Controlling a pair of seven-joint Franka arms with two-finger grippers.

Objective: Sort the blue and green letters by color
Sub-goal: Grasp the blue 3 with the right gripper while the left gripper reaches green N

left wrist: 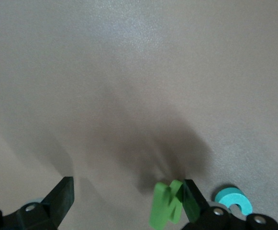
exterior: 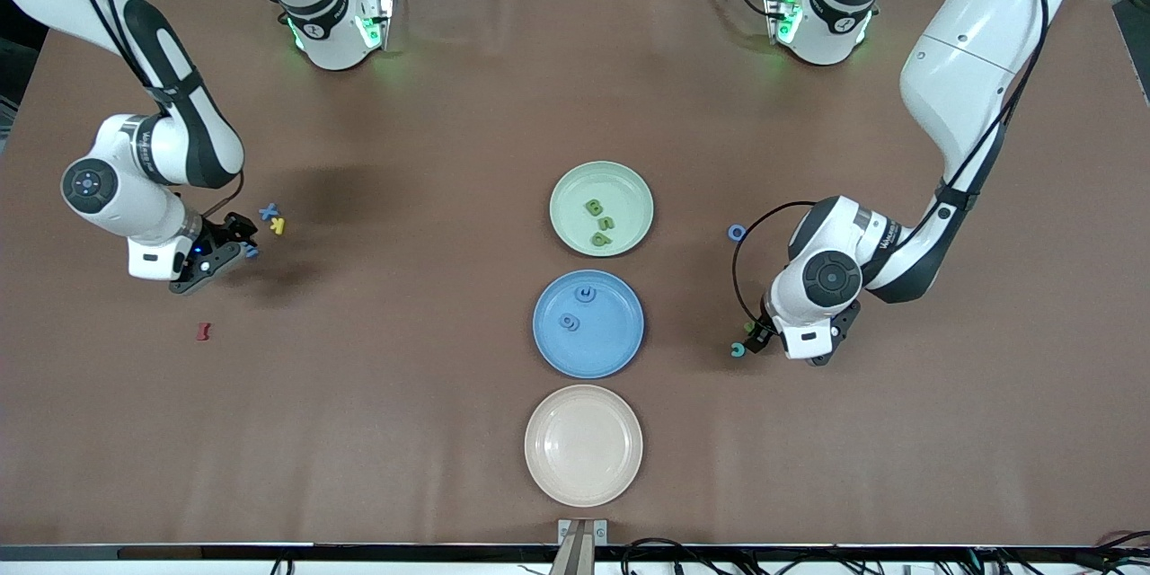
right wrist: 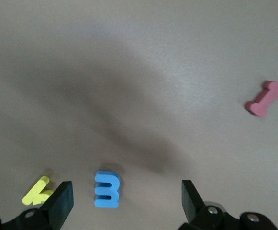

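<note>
Fingers are being held wide apart on both arms above the brown worktop (exterior: 431, 431). In the front view, the right gripper (exterior: 235, 244) is hovering low over the worktop at the right arm's end, over a blue E (exterior: 251, 252), with a blue x (exterior: 268, 211) and a yellow K (exterior: 278, 225) just beside it and a dark red letter (exterior: 203, 331) lying nearer the camera. The left gripper (exterior: 762, 337) is hanging low toward the left arm's end, beside a teal c (exterior: 738, 349); a blue o (exterior: 737, 233) is lying farther from the camera. Three green letters are resting in the green plate (exterior: 620, 184), two blue ones in the blue plate (exterior: 611, 341); a beige plate (exterior: 620, 458) is sitting nearest the camera.

In the left wrist view, a green N (left wrist: 166, 203) is seen standing on edge against one finger (left wrist: 195, 203), ungripped.

In the right wrist view, the blue E is lying between the spread fingers (right wrist: 62, 201).
</note>
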